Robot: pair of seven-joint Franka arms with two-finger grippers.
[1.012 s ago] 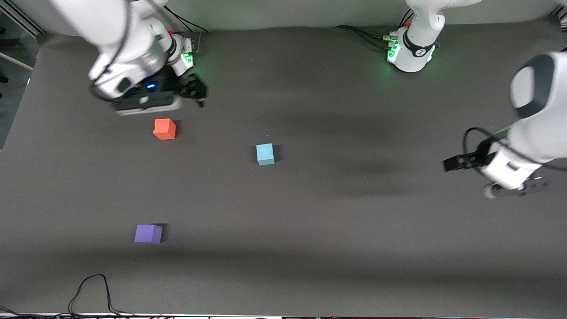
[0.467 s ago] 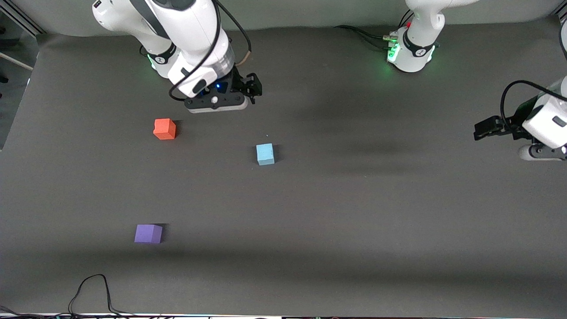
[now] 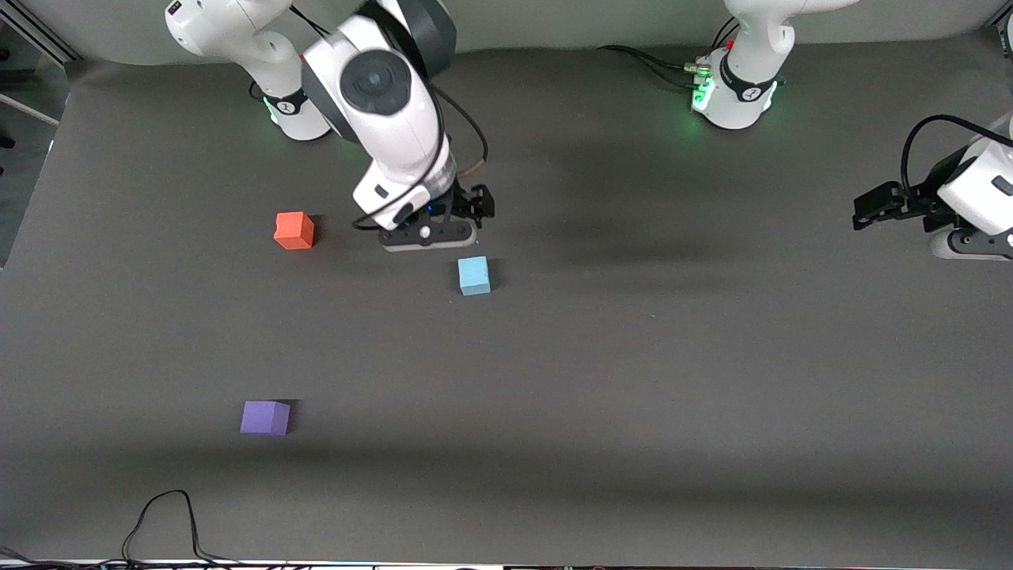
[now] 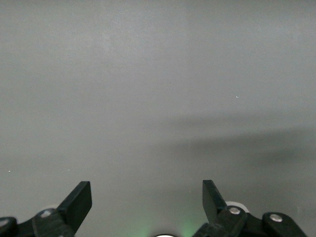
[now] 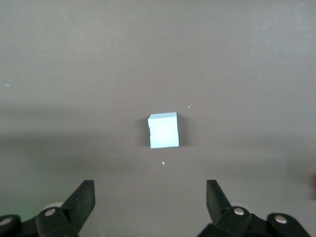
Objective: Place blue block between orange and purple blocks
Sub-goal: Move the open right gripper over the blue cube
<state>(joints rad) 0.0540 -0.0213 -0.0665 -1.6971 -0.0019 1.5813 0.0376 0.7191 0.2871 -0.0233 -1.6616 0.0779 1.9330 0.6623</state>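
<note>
On the dark grey bench [image 3: 633, 396] three foam cubes lie loose and well apart. Toward the right arm's end, the purple block [image 3: 265, 418] sits nearest the front camera, and the orange block [image 3: 294, 230] sits much farther from that camera, almost in line with it. The blue block [image 3: 474, 275] lies nearer the middle of the bench, off toward the left arm's end from that pair and not between them; it is a little nearer the camera than the orange one. The right end effector [image 3: 475, 207] hangs in the air over bare bench just beside the blue block, on the side toward the robots' bases, and does not touch it. In the right wrist view the blue block [image 5: 163, 130] shows ahead of the two dark fingers [image 5: 81, 202], which stand wide apart with nothing between them. The left end effector [image 3: 870, 207] waits over the left arm's end of the bench, well apart from all three cubes; its fingers [image 4: 79, 203] are spread wide too and hold nothing, with only bare grey surface ahead of them.
</note>
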